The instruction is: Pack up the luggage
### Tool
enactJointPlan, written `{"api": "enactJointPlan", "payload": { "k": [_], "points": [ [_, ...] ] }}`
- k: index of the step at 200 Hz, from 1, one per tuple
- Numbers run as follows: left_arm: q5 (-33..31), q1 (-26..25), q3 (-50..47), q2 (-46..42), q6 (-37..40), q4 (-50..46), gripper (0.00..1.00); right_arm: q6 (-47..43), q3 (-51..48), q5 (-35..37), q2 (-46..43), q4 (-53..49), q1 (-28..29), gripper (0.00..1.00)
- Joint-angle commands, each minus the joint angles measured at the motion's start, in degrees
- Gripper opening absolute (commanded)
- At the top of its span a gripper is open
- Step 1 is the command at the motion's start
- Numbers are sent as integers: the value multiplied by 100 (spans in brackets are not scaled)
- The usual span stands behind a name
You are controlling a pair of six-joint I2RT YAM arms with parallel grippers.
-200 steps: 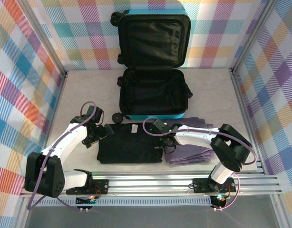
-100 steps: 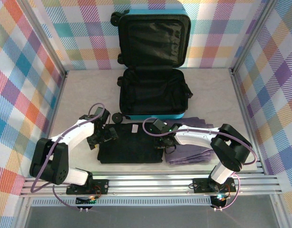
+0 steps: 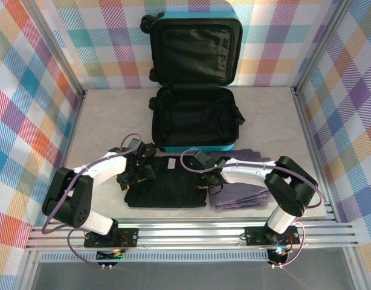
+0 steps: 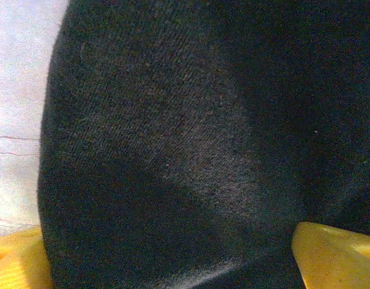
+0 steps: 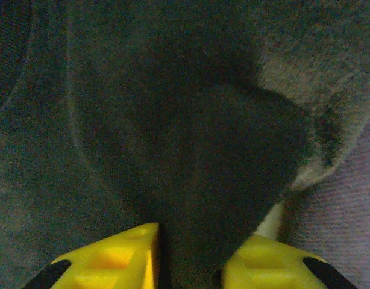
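Observation:
The luggage [image 3: 195,147], a turquoise suitcase with black lining, lies open at the back, its lid propped against the wall. In front of it lies a folded black garment [image 3: 167,192]. My left gripper [image 3: 141,171] sits on the garment's left edge. In the left wrist view its yellow fingers [image 4: 332,253] stand wide apart, open, with the black garment [image 4: 191,138] spread between them. My right gripper [image 3: 200,176] is at the garment's right edge. In the right wrist view its fingers [image 5: 109,259] are shut on a raised fold of the black garment [image 5: 203,180].
A folded grey-purple garment [image 3: 243,192] lies right of the black one, under the right arm; a strip of it [image 5: 348,229] appears in the right wrist view. Checked walls enclose the table [image 3: 107,121] on three sides. An aluminium rail [image 3: 191,232] runs along the near edge.
My left gripper has moved slightly right at the black garment's left edge. My right gripper has stayed at the right edge and now has a fold of fabric between its fingers.

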Motion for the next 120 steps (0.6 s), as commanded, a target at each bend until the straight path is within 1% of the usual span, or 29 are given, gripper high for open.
{"api": "enactJointPlan", "payload": {
  "k": [1, 10, 19, 26, 42, 63, 67, 97, 120],
  "points": [
    [314, -194, -226, 193, -31, 230, 89, -121, 121, -364, 231, 225, 26, 23],
    [306, -241, -227, 189, -29, 228, 86, -146, 134, -390, 229, 235, 27, 21],
    [295, -276, -226, 164, -21, 217, 81, -173, 145, -398, 218, 228, 35, 17],
    [277, -299, -226, 133, -24, 206, 78, -200, 139, -414, 195, 230, 31, 15],
    [238, -334, -227, 54, -15, 172, 62, -264, 140, -435, 153, 218, 35, 9],
    [147, -373, -203, -82, -7, 34, 32, -334, 123, -461, 64, 214, 37, 1],
    [124, -379, -192, -119, 1, -12, 27, -349, 113, -474, 41, 221, 38, 0],
    [-63, -422, -50, -499, 53, -393, 0, -529, 112, -483, -143, 158, 44, 0],
    [-202, -440, 83, -849, 55, -699, 0, -653, 155, -536, -344, 105, 44, 0]
  ]
}}
